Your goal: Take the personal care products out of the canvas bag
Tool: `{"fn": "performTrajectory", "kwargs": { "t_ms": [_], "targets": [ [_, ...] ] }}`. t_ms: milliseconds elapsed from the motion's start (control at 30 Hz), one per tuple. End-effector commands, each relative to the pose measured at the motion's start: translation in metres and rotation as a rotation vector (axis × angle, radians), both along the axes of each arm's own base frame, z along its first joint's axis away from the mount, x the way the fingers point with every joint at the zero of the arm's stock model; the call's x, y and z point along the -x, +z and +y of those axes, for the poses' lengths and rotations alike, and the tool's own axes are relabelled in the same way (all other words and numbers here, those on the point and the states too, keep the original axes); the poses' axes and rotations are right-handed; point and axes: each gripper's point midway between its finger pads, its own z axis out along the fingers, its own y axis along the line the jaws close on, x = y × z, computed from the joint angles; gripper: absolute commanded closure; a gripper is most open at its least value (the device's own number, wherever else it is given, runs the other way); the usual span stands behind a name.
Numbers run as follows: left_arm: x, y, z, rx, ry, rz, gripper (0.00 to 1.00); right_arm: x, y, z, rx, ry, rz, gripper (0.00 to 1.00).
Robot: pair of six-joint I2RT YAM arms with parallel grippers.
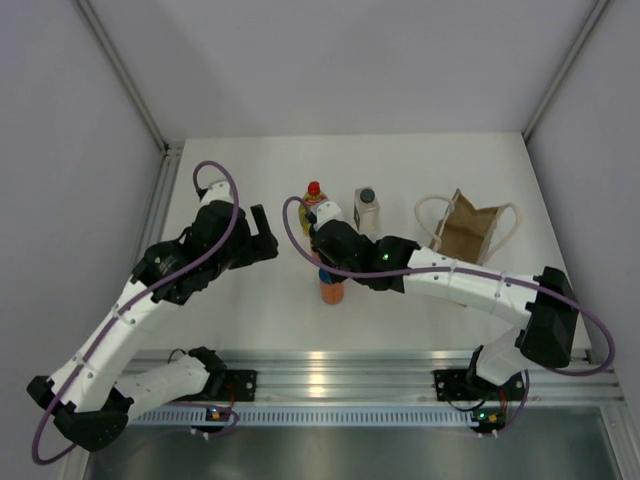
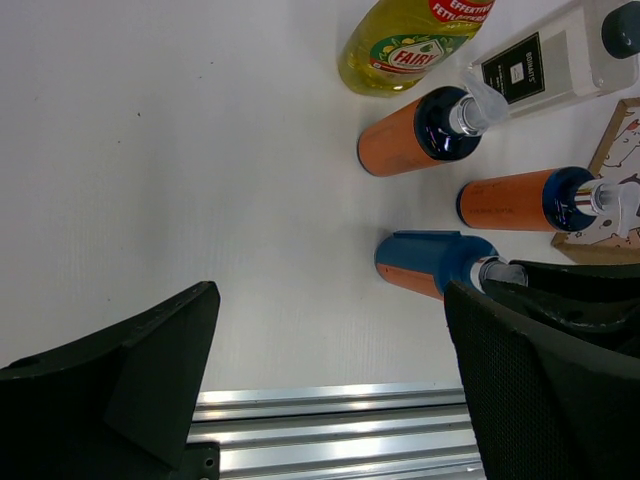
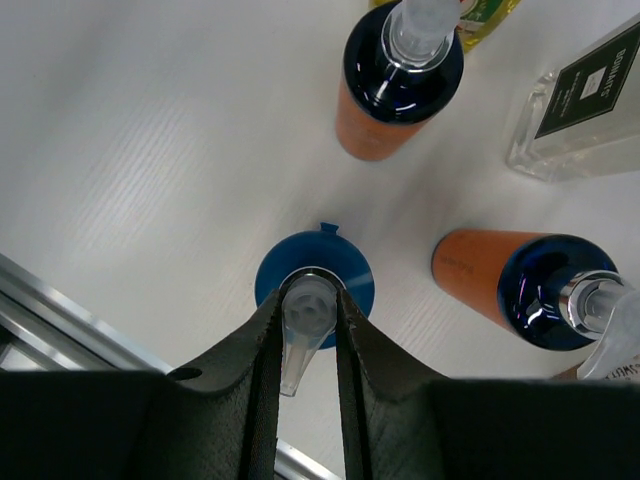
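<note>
My right gripper (image 3: 310,305) is shut on the clear pump head of an orange bottle with a blue top (image 3: 345,268), held upright; I cannot tell whether it touches the table. In the top view this bottle (image 1: 332,292) is below the right gripper (image 1: 327,268). Two more orange bottles (image 3: 385,110) (image 3: 480,275) stand close by, beside the whitish rectangular bottle (image 3: 575,105) and the yellow-green bottle (image 2: 400,45). The canvas bag (image 1: 470,230) stands to the right, apart from them. My left gripper (image 2: 330,300) is open and empty, left of the bottles.
The metal rail (image 2: 330,435) runs along the table's near edge, close to the held bottle. The yellow-green bottle (image 1: 313,205) and the whitish bottle (image 1: 367,210) stand behind the right arm. Grey walls close in the table on both sides and at the back.
</note>
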Motion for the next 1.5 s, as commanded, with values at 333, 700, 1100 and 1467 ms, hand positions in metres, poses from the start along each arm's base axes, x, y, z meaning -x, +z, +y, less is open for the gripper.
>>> {"fn": "performTrajectory", "kwargs": {
  "t_ms": [333,700,1100,1467],
  "targets": [
    [-0.001,0.013,-0.003,0.018,-0.019,-0.026,0.02,-0.002,0.017,0.015,-0.149,-0.022,-0.036,0.35],
    [-0.021,0.026,0.025,-0.211,0.043,-0.063,0.02,-0.027,0.073,-0.043,-0.182,-0.189,-0.104,0.04],
    [-0.036,0.025,0.116,-0.370,0.352,-0.015,0.02,-0.027,0.129,-0.193,-0.089,-0.525,-0.258,0.01],
    [0.008,0.033,0.135,-0.244,0.427,-0.096,0.02,0.018,0.138,-0.261,-0.095,-0.619,-0.256,0.01]
  ]
}}
